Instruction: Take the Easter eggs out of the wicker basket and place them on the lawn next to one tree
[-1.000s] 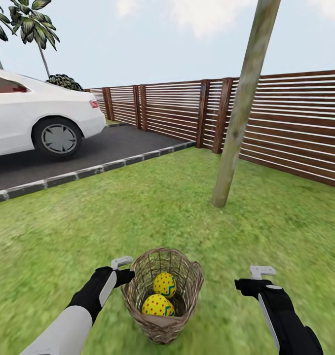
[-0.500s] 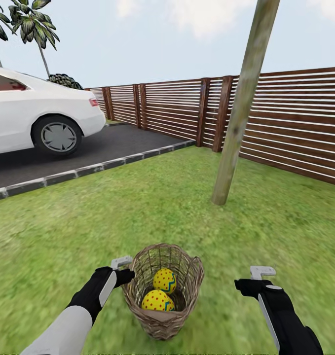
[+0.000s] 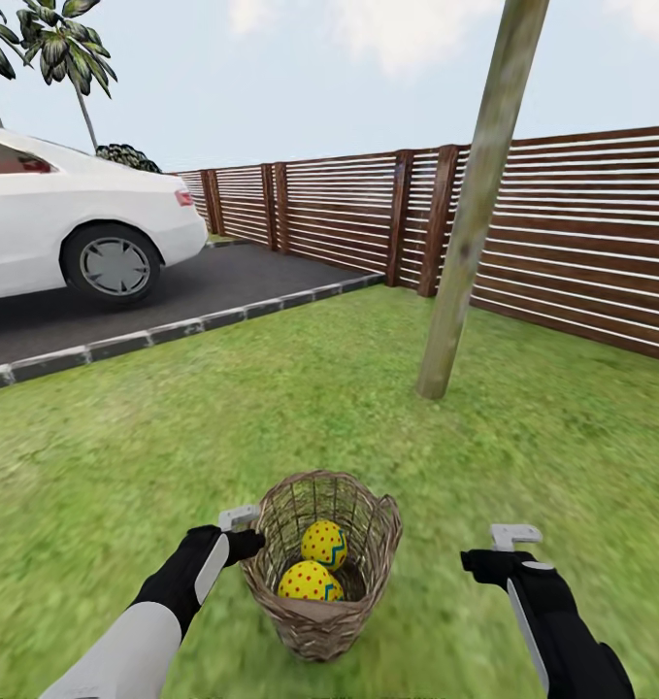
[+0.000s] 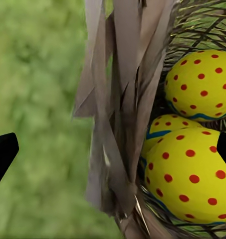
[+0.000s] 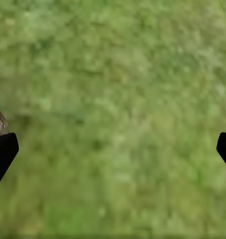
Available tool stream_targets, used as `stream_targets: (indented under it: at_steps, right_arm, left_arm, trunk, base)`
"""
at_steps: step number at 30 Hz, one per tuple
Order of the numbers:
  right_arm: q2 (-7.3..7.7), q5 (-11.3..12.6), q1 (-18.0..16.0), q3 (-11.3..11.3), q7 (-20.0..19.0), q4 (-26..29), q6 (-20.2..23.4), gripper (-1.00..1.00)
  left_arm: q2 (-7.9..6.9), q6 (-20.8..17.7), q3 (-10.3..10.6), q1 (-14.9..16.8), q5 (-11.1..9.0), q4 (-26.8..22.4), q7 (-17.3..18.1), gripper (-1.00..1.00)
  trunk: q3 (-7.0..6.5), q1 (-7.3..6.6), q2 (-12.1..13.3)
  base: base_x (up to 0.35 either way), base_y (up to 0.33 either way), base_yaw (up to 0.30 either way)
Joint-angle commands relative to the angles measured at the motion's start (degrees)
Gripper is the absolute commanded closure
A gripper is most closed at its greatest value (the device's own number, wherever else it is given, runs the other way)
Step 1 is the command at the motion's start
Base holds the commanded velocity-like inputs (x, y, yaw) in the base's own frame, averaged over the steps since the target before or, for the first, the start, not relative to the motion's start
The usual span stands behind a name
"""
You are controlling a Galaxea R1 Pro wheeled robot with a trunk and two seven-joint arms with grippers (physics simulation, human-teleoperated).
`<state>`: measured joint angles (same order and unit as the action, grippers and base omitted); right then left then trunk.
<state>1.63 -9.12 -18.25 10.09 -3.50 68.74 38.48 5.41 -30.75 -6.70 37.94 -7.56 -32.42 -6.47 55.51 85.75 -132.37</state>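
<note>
The wicker basket (image 3: 319, 621) stands on the lawn (image 3: 125, 466) just ahead of me, with two yellow Easter eggs (image 3: 324, 544) (image 3: 310, 582) showing inside it. The left wrist view shows three eggs (image 4: 200, 84) (image 4: 165, 132) (image 4: 190, 174) packed behind the braided rim (image 4: 117, 124). My left gripper (image 3: 244, 542) is open at the basket's left rim, its fingertips (image 4: 3, 154) spread on either side of the rim. My right gripper (image 3: 484, 561) hangs open over bare grass to the basket's right, holding nothing. The tree (image 3: 465, 243) rises from the grass beyond the basket.
A slatted brown fence (image 3: 581, 233) closes the garden behind the tree. To the left lies a dark driveway with a stone kerb (image 3: 154, 340) and a parked white car (image 3: 77, 233). Open grass stretches between basket and trunk.
The whole scene has slid slightly up in the picture, the basket most of all, so the camera has moved. Both arms keep their place and both grippers stay open.
</note>
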Motion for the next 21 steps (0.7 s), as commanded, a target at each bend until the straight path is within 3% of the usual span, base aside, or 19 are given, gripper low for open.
stream_targets:
  at_steps: [1, 13, 21]
  right_arm:
    - [-0.02, -0.59, -0.03, -0.04, -0.37, 0.08, 0.28, -1.0]
    - [-0.05, -0.72, -0.03, -0.25, -0.37, -0.06, 0.28, -1.0]
    - [-0.05, -0.72, -0.03, -0.25, -0.37, -0.08, 0.25, -1.0]
  left_arm:
    - [0.05, -0.28, -0.2, 0.02, -0.62, -0.12, -0.39, -1.0]
    - [0.04, -0.28, -0.16, 0.03, -0.62, -0.21, -0.39, -1.0]
    - [0.04, -0.28, -0.32, 0.03, -0.7, -0.45, -0.39, -1.0]
  trunk:
    - [0.24, 0.21, -0.44]
    - [2.39, 2.85, -5.25]
    - [2.39, 2.85, -5.25]
  base:
    - [0.0, 0.0, 0.0]
    - [0.0, 0.0, 0.0]
    - [0.0, 0.0, 0.0]
